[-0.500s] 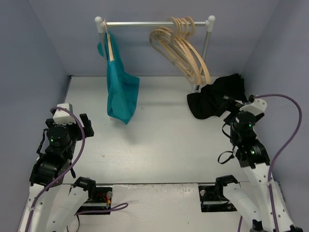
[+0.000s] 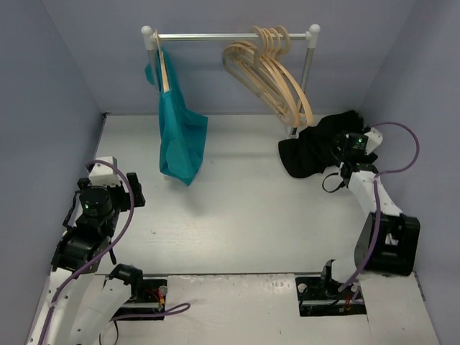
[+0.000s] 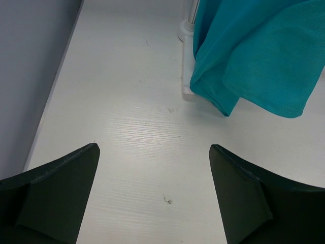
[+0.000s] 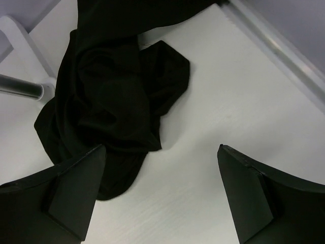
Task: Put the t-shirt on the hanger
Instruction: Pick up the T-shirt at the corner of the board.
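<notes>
The black t-shirt [image 2: 310,152] lies crumpled at the back right of the table, beside the rack's right post. In the right wrist view the t-shirt [image 4: 114,96] fills the upper left. My right gripper [image 2: 343,149] hovers at its near right edge, open. In its own view the right gripper [image 4: 161,152] has its left finger over the cloth's hem and its right finger over bare table. Several beige wooden hangers [image 2: 269,72] hang bunched on the rail; nothing touches them. My left gripper [image 2: 131,188] is open over bare table at the left, empty [image 3: 155,148].
A teal garment [image 2: 180,136] hangs on a hanger at the rail's left end, and its hem shows in the left wrist view [image 3: 254,56]. The rail [image 2: 215,34] spans the back. The rack's right post [image 4: 20,87] lies next to the t-shirt. Walls close both sides.
My right arm has stretched forward, bringing its gripper up to the black t-shirt. The left arm has shifted slightly to the right.
</notes>
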`<state>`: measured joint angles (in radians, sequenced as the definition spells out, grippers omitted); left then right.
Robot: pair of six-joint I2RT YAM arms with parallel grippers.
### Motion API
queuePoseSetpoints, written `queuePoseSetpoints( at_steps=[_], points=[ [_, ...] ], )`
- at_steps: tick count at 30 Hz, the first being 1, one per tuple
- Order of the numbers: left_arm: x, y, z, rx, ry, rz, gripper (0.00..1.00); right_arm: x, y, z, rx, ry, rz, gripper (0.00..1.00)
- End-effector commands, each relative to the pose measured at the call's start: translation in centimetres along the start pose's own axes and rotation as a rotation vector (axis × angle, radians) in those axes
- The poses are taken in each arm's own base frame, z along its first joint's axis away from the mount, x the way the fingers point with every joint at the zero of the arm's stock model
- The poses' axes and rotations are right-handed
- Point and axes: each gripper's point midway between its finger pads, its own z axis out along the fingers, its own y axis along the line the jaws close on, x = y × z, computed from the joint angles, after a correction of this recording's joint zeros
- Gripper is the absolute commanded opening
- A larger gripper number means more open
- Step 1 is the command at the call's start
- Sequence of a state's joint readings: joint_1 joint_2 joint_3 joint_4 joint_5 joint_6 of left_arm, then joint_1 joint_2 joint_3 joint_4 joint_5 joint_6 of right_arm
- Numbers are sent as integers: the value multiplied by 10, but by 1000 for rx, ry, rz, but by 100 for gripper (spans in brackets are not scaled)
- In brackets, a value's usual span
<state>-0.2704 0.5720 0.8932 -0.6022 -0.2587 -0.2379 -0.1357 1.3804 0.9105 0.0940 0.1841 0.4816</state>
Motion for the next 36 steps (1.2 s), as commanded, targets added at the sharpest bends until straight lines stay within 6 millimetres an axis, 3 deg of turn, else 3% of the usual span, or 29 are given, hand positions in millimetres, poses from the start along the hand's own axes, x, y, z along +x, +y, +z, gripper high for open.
queuePoseSetpoints(
  at_steps=[1, 8, 16, 20, 21, 23, 24, 26, 30, 32, 36],
  points=[
    [-16, -8, 4, 30, -51, -4, 85, -33, 53, 31, -210, -60, 29, 86],
    [-15, -9, 5, 32, -47, 2, 85, -3, 72, 68, -300, 53, -5, 81],
    [-14, -12, 7, 40, -40, 9, 85, 27, 69, 98, -307, 104, -59, 73],
    [-13, -12, 8, 42, -34, 12, 85, 32, 66, 105, -296, 111, -88, 57],
    [-13, -12, 8, 42, -33, 13, 85, 30, 66, 104, -297, 106, -101, 44],
    [-12, -12, 8, 42, -32, 13, 85, 23, 67, 100, -301, 87, -110, 25],
    [-12, -13, 8, 44, -31, 13, 85, 12, 70, 92, -310, 59, -113, 10],
    [-13, -14, 8, 49, -32, 13, 85, -17, 78, 68, -332, -10, -131, 0],
    [-13, -16, 7, 63, -32, 12, 85, -74, 95, 10, -363, -145, -180, 0],
    [-14, -18, 6, 74, -36, 9, 85, -115, 104, -48, -385, -239, -211, 0],
    [-16, -19, 4, 86, -43, 10, 85, -159, 111, -131, -418, -375, -223, 0]
  ],
)
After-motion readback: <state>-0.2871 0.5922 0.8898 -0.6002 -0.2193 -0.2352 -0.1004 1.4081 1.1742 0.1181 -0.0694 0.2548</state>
